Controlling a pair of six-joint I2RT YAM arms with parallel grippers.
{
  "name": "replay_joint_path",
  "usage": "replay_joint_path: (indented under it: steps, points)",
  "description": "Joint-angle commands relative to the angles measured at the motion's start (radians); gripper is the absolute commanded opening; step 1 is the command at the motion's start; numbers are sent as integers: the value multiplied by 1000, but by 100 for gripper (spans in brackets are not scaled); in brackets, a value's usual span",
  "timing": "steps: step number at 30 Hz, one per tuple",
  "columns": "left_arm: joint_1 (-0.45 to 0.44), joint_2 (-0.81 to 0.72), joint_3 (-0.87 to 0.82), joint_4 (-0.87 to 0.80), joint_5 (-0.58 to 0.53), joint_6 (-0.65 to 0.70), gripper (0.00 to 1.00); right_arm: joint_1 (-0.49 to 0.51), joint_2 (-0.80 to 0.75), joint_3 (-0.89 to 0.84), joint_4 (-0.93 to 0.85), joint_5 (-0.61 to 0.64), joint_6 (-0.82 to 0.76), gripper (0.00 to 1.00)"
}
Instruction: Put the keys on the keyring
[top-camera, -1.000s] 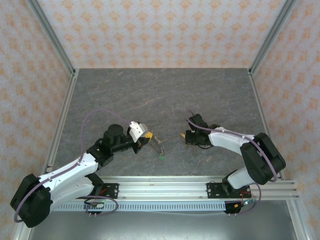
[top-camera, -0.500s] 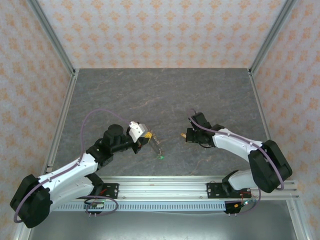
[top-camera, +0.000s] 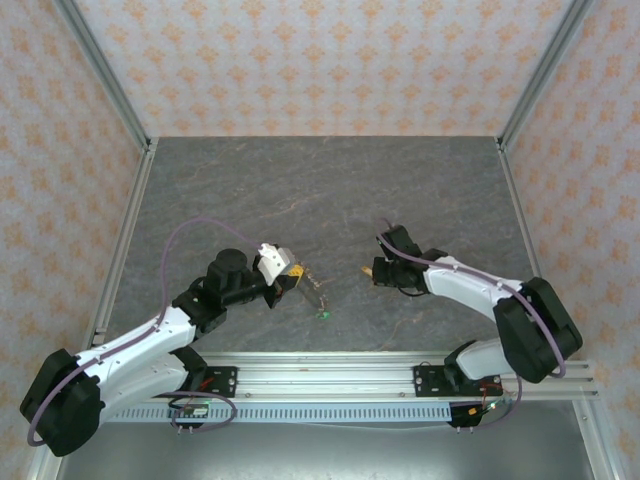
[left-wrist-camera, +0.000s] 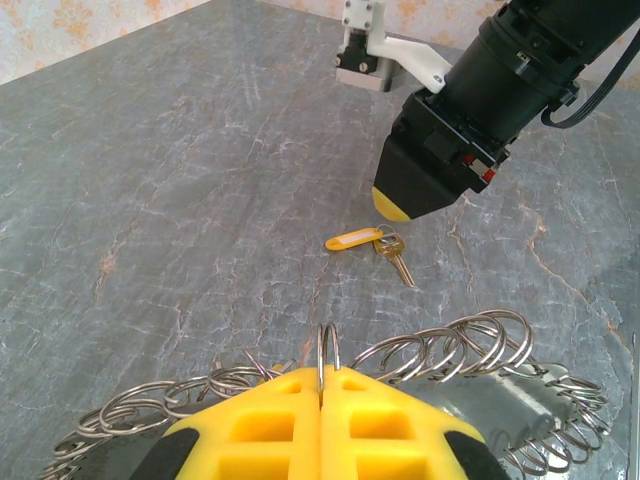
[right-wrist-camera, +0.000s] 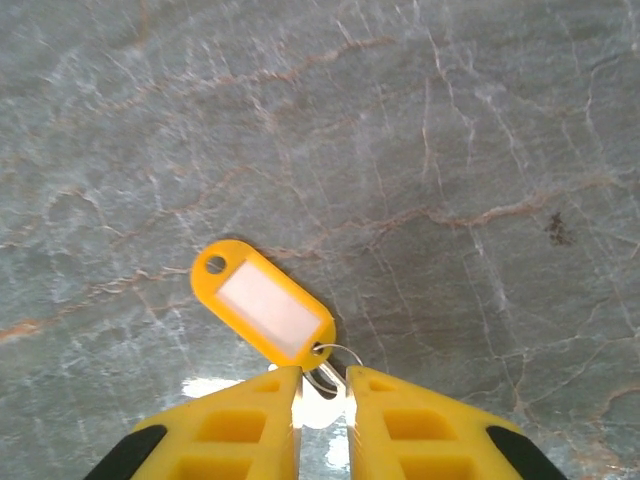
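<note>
The grey, veined, stone-look surface (top-camera: 330, 180) carries everything. The left tool (left-wrist-camera: 322, 378) is clamped tight on one loop of the keyring (left-wrist-camera: 440, 350), a springy chain of thin wire loops. Well apart from it, the right tool (right-wrist-camera: 322, 390), barely parted and gripping nothing, hovers directly over the small flat key (left-wrist-camera: 397, 265). The key's glossy yellow tag (right-wrist-camera: 265, 315) slants diagonally away from this nearer tool.
</note>
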Motion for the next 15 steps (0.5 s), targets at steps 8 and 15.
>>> replay_joint_path:
  steps: [8,15]
  points:
    - [-5,-16,11,23,-20,-7,0,-2,126,74,-56,52,-52,25]
    - [-5,-17,10,22,-22,-8,0,-2,188,103,-62,29,-59,31]
